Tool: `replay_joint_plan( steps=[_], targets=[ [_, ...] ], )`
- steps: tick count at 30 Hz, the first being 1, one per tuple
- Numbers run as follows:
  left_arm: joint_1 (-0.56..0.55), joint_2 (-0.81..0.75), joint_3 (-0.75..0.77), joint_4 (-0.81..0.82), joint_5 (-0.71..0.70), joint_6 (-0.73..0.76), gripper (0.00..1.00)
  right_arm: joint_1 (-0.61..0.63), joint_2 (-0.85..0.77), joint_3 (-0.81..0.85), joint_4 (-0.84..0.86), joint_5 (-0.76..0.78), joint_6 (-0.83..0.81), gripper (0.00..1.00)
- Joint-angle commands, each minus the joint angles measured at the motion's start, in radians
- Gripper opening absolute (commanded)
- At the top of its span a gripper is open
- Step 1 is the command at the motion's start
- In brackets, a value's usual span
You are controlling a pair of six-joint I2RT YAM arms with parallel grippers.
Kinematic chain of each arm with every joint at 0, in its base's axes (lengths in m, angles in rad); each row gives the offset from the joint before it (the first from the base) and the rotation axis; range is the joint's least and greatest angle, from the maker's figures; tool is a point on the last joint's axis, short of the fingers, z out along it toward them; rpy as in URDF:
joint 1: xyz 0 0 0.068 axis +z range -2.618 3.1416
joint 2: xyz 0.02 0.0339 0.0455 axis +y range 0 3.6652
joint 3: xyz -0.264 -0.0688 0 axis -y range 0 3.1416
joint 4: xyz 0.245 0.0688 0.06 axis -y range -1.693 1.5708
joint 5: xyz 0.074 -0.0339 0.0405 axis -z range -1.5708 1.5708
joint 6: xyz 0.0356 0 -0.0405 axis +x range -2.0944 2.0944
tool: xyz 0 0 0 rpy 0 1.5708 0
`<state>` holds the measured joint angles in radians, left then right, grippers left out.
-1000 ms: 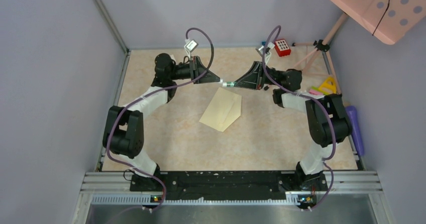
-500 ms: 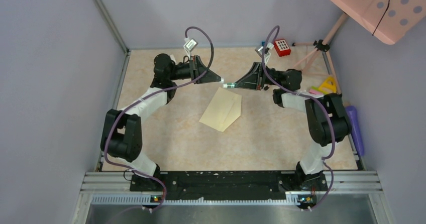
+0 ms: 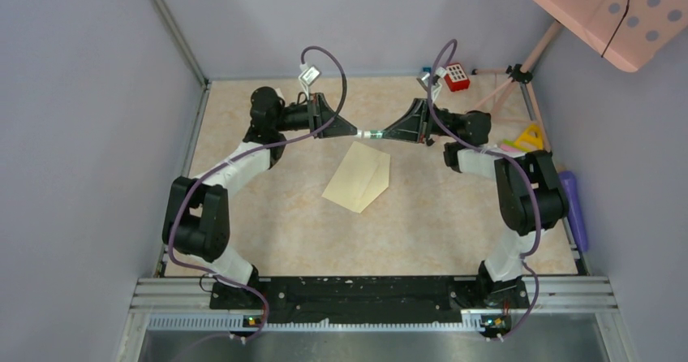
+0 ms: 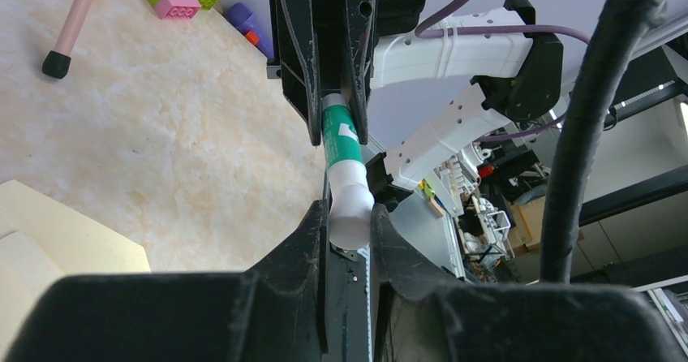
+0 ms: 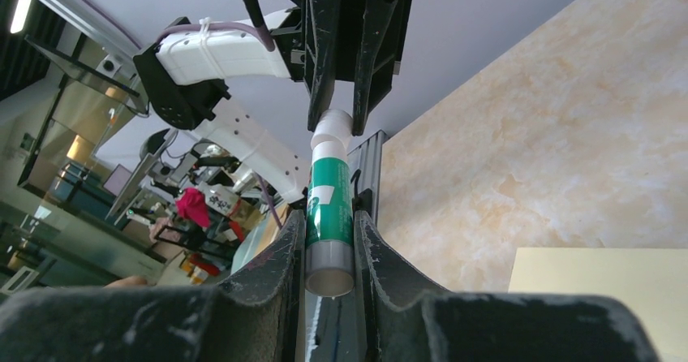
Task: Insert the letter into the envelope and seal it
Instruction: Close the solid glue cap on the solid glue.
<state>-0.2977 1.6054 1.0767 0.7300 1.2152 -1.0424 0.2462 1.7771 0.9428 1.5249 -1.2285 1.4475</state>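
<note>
R gripper edged slightly toward far edge of table (image 3: 284,216): L gripper (image 4: 349,220) pinches white cap (image 4: 350,208) of green plastic glue stick (image 5: 328,204), R gripper (image 5: 328,244) clamps its body; recapping step, next: push cap on.

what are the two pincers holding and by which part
One green-and-white plastic glue stick, held between both: the left pincer grips its white cap end, the right pincer its green body.

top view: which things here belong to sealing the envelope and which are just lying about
In use: envelope, flat on the table; glue stick, held in the air with the left gripper on its white cap and the right gripper on its green body.
Lying about: red button box, pink stand, toy blocks, purple object at the right edge.
</note>
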Motion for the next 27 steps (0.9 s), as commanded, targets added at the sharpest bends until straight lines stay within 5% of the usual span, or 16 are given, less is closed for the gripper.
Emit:
replay_joint_plan(
  steps=[1, 27],
  targets=[
    [-0.007, -0.046, -0.003, -0.007, 0.008, 0.046, 0.02, -0.007, -0.022, 0.029, 0.198, 0.025, 0.008, 0.00],
    [-0.020, -0.047, -0.014, 0.003, -0.016, 0.045, 0.00, 0.020, -0.010, 0.030, 0.196, 0.017, 0.009, 0.00]
  ],
)
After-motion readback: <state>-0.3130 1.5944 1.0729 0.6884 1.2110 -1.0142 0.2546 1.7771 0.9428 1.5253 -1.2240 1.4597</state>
